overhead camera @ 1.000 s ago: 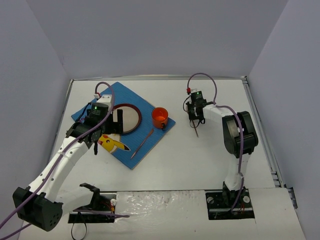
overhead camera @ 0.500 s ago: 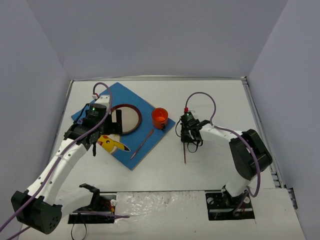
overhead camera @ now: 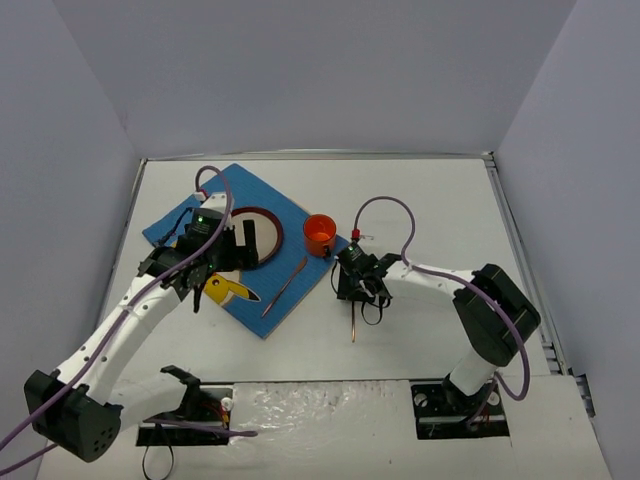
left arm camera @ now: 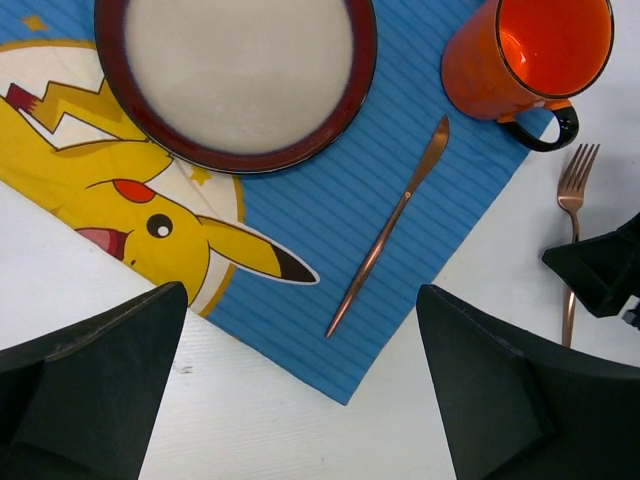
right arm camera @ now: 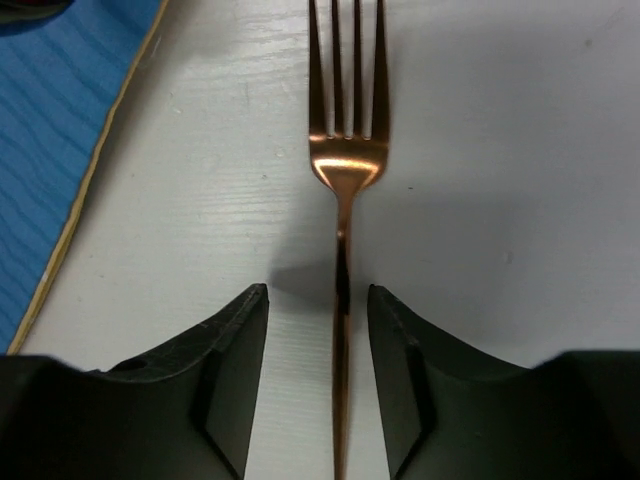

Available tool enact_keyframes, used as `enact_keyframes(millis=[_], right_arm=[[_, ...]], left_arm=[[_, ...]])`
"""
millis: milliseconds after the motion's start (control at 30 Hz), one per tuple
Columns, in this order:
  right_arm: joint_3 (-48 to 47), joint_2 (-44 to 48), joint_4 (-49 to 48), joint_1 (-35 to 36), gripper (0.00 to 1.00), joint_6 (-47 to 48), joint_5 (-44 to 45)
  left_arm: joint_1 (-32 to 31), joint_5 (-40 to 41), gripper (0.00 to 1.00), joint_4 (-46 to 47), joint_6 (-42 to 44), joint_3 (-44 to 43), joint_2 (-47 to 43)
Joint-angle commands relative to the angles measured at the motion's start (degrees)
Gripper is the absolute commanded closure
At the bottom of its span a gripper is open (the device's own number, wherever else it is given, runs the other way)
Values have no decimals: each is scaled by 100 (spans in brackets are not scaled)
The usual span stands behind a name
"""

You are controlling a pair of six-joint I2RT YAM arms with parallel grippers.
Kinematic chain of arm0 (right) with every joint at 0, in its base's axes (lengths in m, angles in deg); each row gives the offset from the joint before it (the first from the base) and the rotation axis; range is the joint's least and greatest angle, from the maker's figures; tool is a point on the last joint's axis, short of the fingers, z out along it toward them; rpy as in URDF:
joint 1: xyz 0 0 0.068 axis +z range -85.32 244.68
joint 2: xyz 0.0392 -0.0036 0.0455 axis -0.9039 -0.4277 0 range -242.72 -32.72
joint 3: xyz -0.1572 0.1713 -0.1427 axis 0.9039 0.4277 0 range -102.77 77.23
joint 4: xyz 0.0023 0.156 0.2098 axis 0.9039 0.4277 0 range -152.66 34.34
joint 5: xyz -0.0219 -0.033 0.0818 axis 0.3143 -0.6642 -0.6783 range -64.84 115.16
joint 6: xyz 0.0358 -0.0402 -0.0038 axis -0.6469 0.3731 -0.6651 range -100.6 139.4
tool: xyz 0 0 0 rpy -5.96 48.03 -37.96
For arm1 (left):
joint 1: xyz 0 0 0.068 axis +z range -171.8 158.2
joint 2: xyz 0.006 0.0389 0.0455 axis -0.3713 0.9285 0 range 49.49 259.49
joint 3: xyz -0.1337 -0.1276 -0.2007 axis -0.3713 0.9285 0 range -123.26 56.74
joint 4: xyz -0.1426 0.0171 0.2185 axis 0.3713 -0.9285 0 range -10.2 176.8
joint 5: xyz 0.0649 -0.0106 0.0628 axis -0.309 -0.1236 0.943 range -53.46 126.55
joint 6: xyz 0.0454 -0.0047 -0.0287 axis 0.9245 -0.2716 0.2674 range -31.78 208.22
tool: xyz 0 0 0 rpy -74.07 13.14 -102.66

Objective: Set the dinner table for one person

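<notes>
A blue cartoon placemat point(overhead camera: 240, 185) lies on the white dinner table point(overhead camera: 430, 200). On it sit a red-rimmed plate point(overhead camera: 270, 225), an orange mug point(overhead camera: 320, 233) and a copper knife point(overhead camera: 285, 287). A copper fork point(overhead camera: 352, 322) lies on the table just right of the mat. My right gripper point(overhead camera: 357, 290) is open and straddles its handle; in the right wrist view the fork point(right arm camera: 347, 160) runs between the fingers point(right arm camera: 235, 350) with a gap on each side. My left gripper point(overhead camera: 240, 250) is open and empty above the plate's near edge; its view shows the plate point(left arm camera: 235, 70), mug point(left arm camera: 530, 55), knife point(left arm camera: 390, 235) and fork point(left arm camera: 572, 200).
The mat's near corner point(left arm camera: 340, 385) lies between my left fingers point(left arm camera: 100, 390). The mat's right edge point(right arm camera: 60, 120) is just left of the fork. Grey walls enclose the table on three sides. The metal rim point(overhead camera: 515, 240) runs down the right.
</notes>
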Motion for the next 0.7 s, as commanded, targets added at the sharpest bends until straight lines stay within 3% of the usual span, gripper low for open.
enact_keyframes(millis=[0,133,233,400,500,667], right_arm=[[-191,799,374,-39,56,-53,747],[-423,1476,915,-91,51,207,1401],[-633,2152,1409,-339,37,497,2048],[-668,3166,1512,-1373,10,1142,2181],[-770,3600,1535,-1643,2,1395,2409],[-917,4122,1555,-1781,0,1528,2624]], left_arm=[[-821,368,3,357,-498,-293,229],[-1458,634,3,645,-932,-386,654],[-2045,972,3,934,-1273,-495,1055],[-2794,1284,3,1274,-1580,-993,1978],[-3117,1356,3,1259,-1627,-1465,2859],[-3501,1406,4,1104,-1753,-2237,3922]])
